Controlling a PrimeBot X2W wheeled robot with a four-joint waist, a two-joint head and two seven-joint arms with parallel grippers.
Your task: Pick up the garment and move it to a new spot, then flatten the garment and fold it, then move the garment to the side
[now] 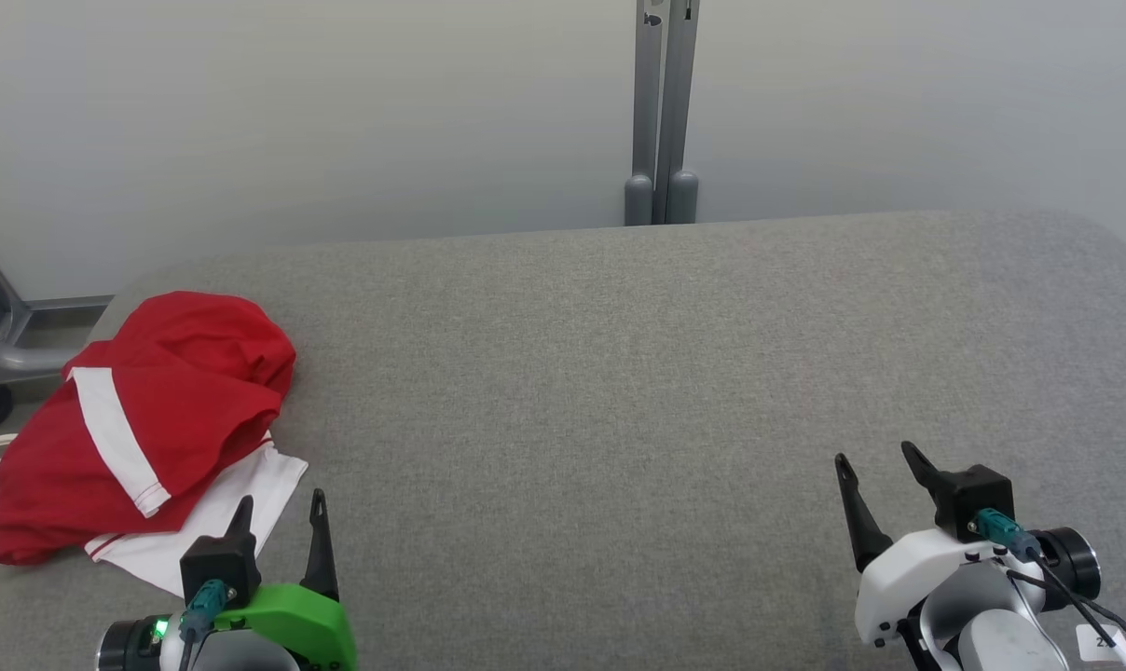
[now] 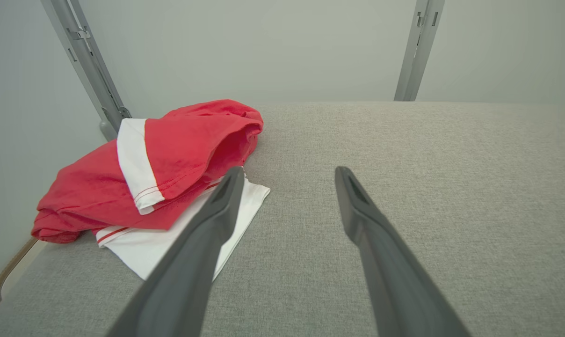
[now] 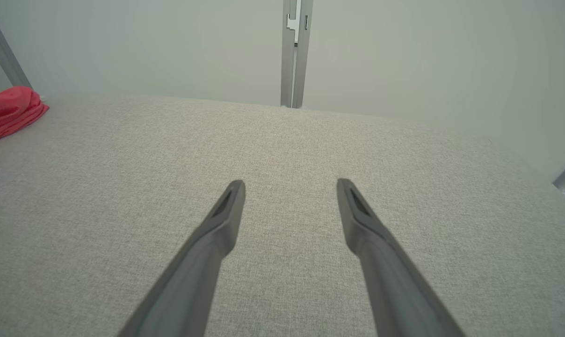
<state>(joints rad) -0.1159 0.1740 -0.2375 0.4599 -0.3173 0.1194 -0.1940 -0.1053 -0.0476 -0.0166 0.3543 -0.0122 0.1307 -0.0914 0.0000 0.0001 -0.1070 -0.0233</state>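
- Head view: garment (image 1: 144, 410) logged as a crumpled red heap with white trim, just ahead of the left gripper (image 1: 281, 513) and off to its left; white hem closest to its fingers, contact not determinable.
- Left gripper: fingers spread wide, nothing between them, no hold on the cloth yet.
- Right gripper (image 1: 875, 461): likewise spread wide and empty, over bare grey padded table (image 1: 619, 373); garment well apart, far to its left.
- Handling, as judged: light, soft, limp knit; likely to sag and unfurl when lifted; not fragile; some drag probable on the textured cover.
- Recommended hold: pinch on the raised red fold nearest the left gripper, or on the flat white hem edge; few layers preferable, to ease later flattening.
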